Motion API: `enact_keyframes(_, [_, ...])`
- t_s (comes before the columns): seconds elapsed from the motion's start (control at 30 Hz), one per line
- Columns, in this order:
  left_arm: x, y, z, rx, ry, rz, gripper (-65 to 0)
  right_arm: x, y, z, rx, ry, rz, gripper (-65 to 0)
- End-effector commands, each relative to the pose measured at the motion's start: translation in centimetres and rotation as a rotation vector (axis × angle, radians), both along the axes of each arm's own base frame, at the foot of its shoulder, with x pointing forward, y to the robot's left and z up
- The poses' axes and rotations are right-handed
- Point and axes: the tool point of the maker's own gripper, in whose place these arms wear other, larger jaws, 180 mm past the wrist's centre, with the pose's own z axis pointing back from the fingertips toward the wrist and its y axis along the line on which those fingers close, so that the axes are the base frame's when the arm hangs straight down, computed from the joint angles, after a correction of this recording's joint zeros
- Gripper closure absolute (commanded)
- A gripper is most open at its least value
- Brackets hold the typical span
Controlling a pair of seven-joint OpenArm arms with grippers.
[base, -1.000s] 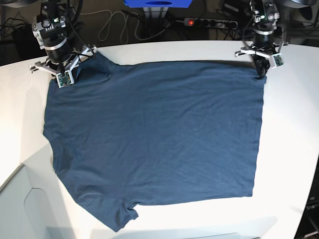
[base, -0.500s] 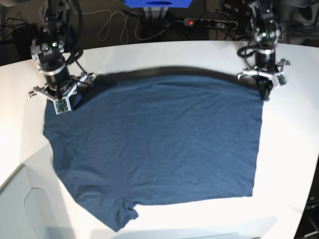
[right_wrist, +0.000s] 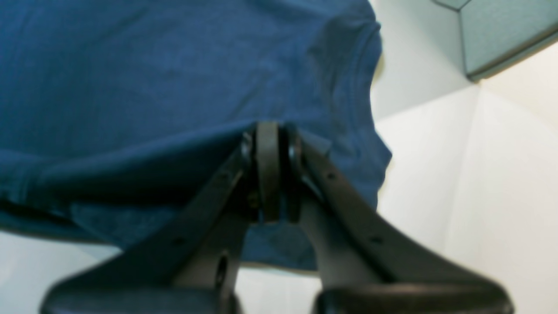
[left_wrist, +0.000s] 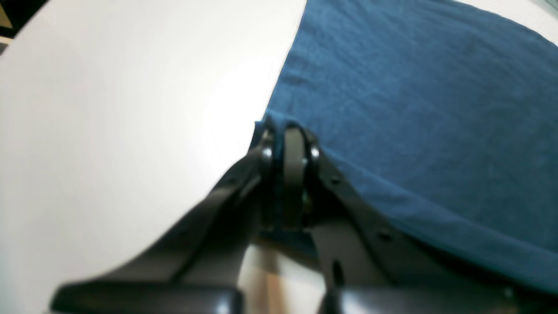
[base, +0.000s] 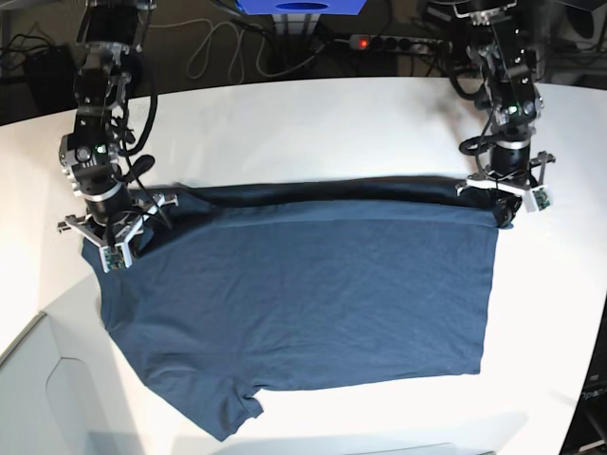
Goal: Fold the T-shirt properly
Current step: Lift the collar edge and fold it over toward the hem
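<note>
Both hands — left hand [base: 504,216], right hand [base: 116,248] — dragged T-shirt's [base: 313,303] far edge nearer

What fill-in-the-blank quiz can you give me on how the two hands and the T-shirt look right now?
1. Both hands are shut on the T-shirt's far ____.
2. The T-shirt's color is dark ____.
3. In the base view the left hand appears on the ____ side.
4. The right hand grips near a ____.

Missing words: edge; blue; right; sleeve

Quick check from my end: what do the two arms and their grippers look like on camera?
Both arms are black with silver-grey wrist brackets and loose black cables. Small green circuit boards sit by the left gripper and right gripper. Close up, each has slim matte-black fingers with small holes.
</note>
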Motion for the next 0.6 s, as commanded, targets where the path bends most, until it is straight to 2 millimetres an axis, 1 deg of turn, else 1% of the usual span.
enact_keyframes(0.0, [0.9,0.6,1.9,0.024,-0.059,0.005,0.0,1.4,-0.2,1.7,-0.008,-0.063,0.005,-0.1])
enact_keyframes(0.1, [1.6,0.6,2.3,0.020,-0.071,0.005,0.0,2.5,-0.4,1.7,0.001,-0.066,-0.002,-0.1])
enact_keyframes(0.2, [1.9,0.8,1.1,0.004,-0.049,0.015,0.0,3.8,0.0,1.9,0.007,-0.070,0.010,-0.1])
enact_keyframes(0.3, [2.2,1.1,-0.1,-0.016,-0.026,0.028,0.0,4.9,-0.1,1.9,0.000,-0.069,0.019,-0.1])
enact_keyframes(0.37, [2.4,1.2,-0.7,-0.025,-0.018,0.035,0.0,5.6,0.3,2.0,0.001,-0.071,0.032,-0.1])
enact_keyframes(0.43, [2.7,1.3,-0.8,-0.029,-0.016,0.035,0.0,6.1,0.6,2.2,0.001,-0.077,0.041,-0.1])
enact_keyframes(0.57, [3.4,1.3,-0.2,-0.030,-0.034,0.035,0.0,7.1,1.0,3.2,0.002,-0.103,0.052,-0.1])
